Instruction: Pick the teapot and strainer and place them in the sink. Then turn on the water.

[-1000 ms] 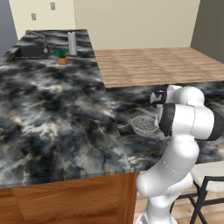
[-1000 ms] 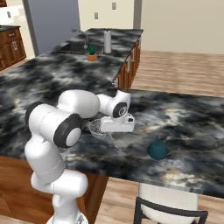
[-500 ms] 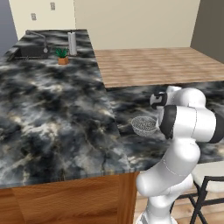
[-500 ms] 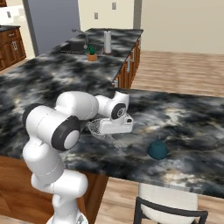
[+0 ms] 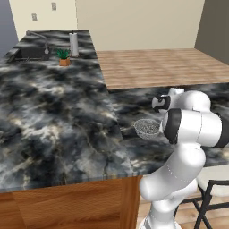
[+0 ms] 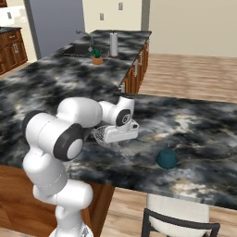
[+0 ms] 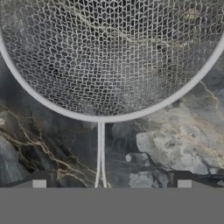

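The strainer [image 7: 109, 52], a silver wire-mesh bowl, lies on the dark marble counter, and its thin handle [image 7: 100, 153] runs straight down between my fingertips. My gripper [image 7: 111, 183] hovers open just above that handle, one tip on each side, touching nothing. From the sides, the strainer [image 5: 146, 128] [image 6: 102, 135] sits right under my hand [image 6: 121, 133]. The teal teapot [image 6: 166, 159] stands on the counter to the right of the hand, apart from it. The black sink [image 5: 31, 53] [image 6: 81, 48] with its grey faucet [image 5: 39, 36] lies far off at the counter's back end.
A potted plant [image 5: 64, 57] [image 6: 97, 55] and a white upright cylinder [image 5: 74, 44] [image 6: 113, 44] stand beside the sink. A chair [image 6: 180, 217] sits below the counter's front edge near the teapot. Wooden floor lies beyond the counter.
My hand has sunk slightly lower over the strainer's handle. The strainer and teapot have not moved.
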You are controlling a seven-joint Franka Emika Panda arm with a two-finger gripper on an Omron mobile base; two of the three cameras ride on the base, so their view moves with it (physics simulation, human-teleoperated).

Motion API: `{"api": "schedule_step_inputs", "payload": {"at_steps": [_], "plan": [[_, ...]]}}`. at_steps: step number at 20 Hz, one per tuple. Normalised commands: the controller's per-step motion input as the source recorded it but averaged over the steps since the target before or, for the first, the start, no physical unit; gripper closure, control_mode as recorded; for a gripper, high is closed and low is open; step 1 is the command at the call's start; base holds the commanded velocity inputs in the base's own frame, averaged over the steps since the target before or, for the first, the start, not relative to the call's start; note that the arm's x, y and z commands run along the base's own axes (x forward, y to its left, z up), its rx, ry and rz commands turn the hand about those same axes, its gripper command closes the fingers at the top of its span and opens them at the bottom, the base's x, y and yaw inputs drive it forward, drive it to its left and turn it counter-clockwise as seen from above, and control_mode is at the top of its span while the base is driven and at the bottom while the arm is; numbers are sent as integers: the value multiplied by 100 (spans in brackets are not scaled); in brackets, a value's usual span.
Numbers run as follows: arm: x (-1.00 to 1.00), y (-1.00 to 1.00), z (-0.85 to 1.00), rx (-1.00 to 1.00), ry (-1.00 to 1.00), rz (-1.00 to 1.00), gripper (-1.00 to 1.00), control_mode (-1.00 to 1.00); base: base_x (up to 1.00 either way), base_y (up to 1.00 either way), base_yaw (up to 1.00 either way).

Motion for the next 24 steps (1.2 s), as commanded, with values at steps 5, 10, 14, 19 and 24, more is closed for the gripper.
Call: {"api": "schedule_step_inputs", "payload": {"at_steps": [5,10,14,19,24], "plan": [[0,0,-7,0,-3,4,-100,-100,0,0,0],[0,0,-23,0,0,0,-100,-100,0,0,0],[0,0,-11,0,0,0,-100,-100,0,0,0],[0,0,-9,0,0,0,-100,-100,0,0,0],[0,0,0,0,0,0,-100,-100,0,0,0]]}}
